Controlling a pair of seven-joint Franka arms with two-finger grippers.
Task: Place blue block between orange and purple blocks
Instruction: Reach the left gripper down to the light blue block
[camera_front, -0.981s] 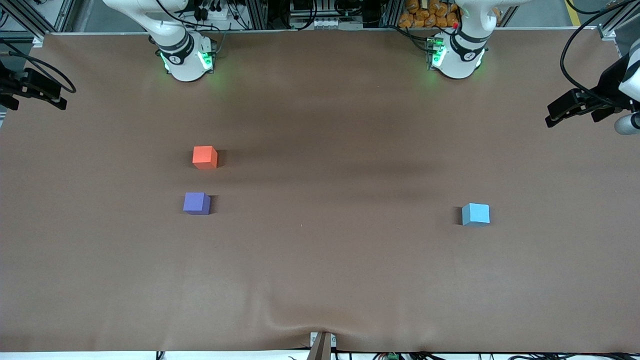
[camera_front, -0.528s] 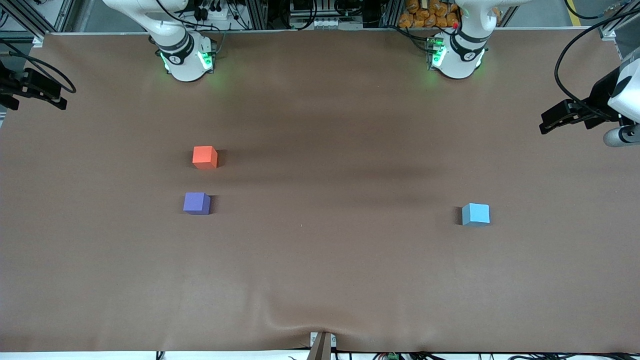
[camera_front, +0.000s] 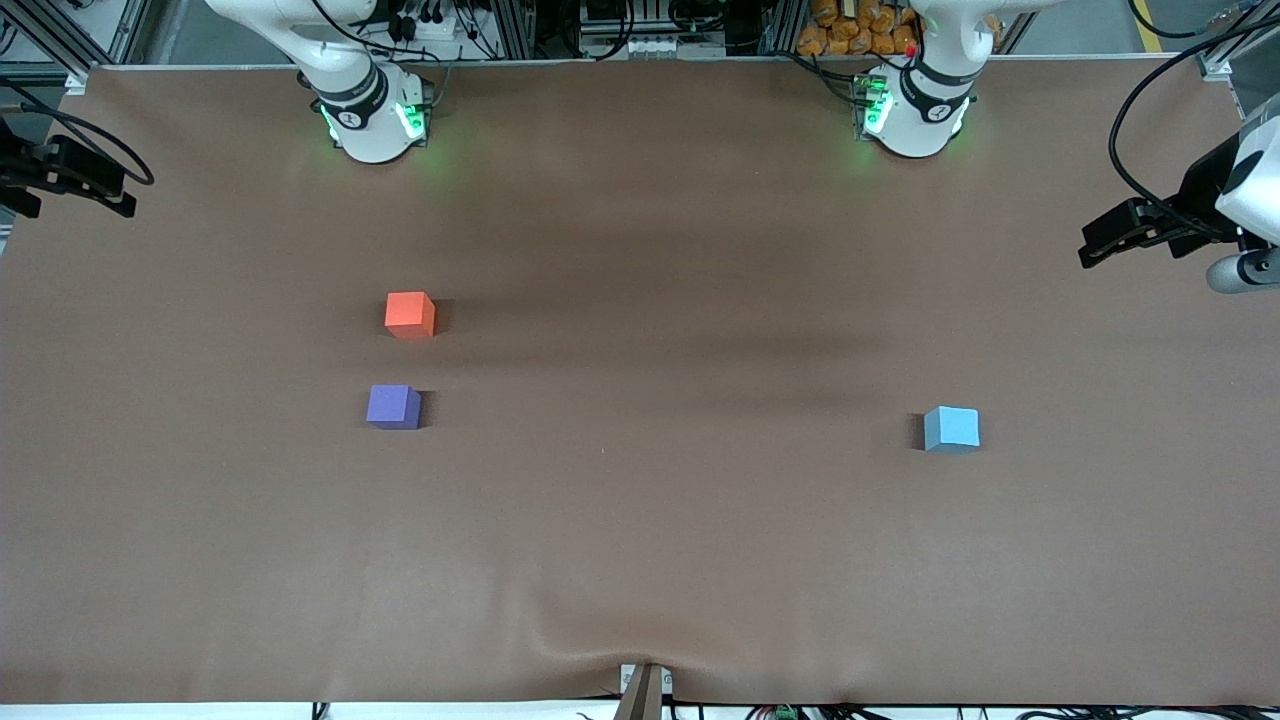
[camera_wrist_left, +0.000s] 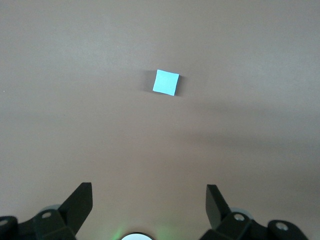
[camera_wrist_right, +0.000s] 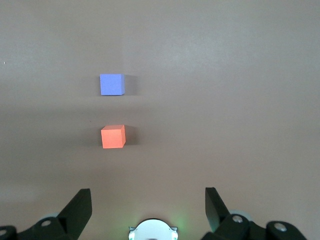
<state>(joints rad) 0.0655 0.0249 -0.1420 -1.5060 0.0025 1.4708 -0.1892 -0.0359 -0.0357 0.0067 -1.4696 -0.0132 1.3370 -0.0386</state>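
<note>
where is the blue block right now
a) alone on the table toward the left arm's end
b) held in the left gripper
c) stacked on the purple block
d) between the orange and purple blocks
a: the blue block sits by itself on the table toward the left arm's end, well apart from the orange block and purple block, and the open left gripper holds nothing.

Even soft overhead light, faint shadows beside blocks, wrist views slightly hazy, no glare
</note>
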